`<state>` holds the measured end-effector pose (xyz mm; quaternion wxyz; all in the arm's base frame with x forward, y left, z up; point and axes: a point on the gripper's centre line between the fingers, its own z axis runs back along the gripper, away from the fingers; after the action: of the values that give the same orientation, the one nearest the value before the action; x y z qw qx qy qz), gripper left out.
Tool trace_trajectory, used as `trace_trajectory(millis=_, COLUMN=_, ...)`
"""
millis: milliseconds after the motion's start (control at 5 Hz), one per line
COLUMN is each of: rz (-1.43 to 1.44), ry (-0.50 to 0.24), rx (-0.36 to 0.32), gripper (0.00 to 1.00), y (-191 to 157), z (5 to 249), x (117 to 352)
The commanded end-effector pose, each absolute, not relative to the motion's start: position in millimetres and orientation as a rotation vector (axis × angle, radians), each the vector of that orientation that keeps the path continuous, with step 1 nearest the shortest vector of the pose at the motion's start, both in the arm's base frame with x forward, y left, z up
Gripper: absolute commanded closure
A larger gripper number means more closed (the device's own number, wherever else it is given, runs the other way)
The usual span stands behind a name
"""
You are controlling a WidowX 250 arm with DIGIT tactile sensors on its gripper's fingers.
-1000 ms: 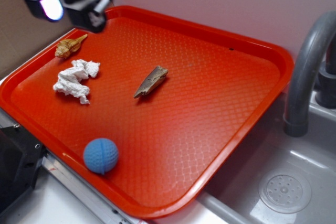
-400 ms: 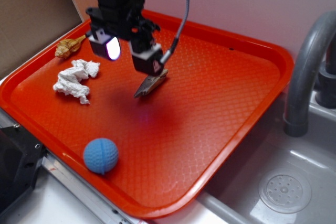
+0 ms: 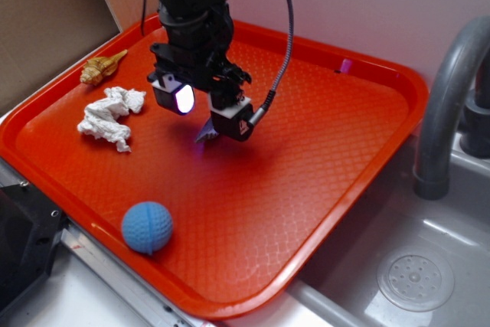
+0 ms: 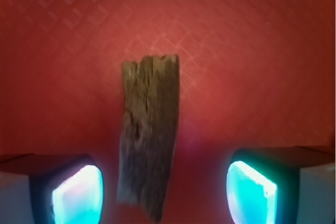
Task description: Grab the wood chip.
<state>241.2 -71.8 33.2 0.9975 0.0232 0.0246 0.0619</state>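
While the black arm reaches down over the middle of the red tray [image 3: 367,124], the gripper [image 3: 207,110] hangs low with its jaws spread apart, one on either side of the wood chip [image 3: 205,134]. From the exterior view only the chip's pointed end shows, poking out below and between the two finger blocks; the rest of it is hidden behind them. From the wrist view the wood chip [image 4: 147,132] lies flat on the tray's patterned surface, its long axis running away from the camera, the broad ragged end farther off and the narrower end nearest. Two fingertips [image 4: 76,195] with glowing pale blue-green pads sit at the bottom corners of that view, the chip between them and closer to the one on the left of the picture; a gap of bare tray shows on each side, so neither pad touches the wood. Whether the pads rest on the tray itself I cannot tell.

Elsewhere on the tray, a crumpled white tissue [image 3: 109,116] lies toward the left of the exterior view, well apart from the chip, and a tan spiral seashell [image 3: 101,68] sits just beyond it near the tray's rim. A blue ball [image 3: 147,227] rests near the front edge. A grey curved pipe [image 3: 448,97] rises beside the tray on the right, above a grey basin with a round drain [image 3: 415,277]
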Motion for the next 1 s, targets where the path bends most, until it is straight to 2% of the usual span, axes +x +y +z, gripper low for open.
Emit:
trace_trajectory(millis=0, rz=0.068, ry=0.010, rx=0.056, gripper=0.89, y=-74, z=19, x=246)
trace_trajectory(millis=200, rz=0.061, ry=0.010, rx=0.054, gripper=1.00, y=-72, z=16, x=247)
trace_trajectory(millis=400, rz=0.050, ry=0.010, rx=0.063, gripper=1.00, y=-71, z=16, x=248)
trace_trajectory(millis=600, rz=-0.023, ry=0.011, rx=0.157, gripper=1.00, y=-64, z=35, x=255)
trace_trajectory(millis=800, rz=0.031, ry=-0.062, rx=0.146, gripper=1.00, y=-60, z=86, x=254)
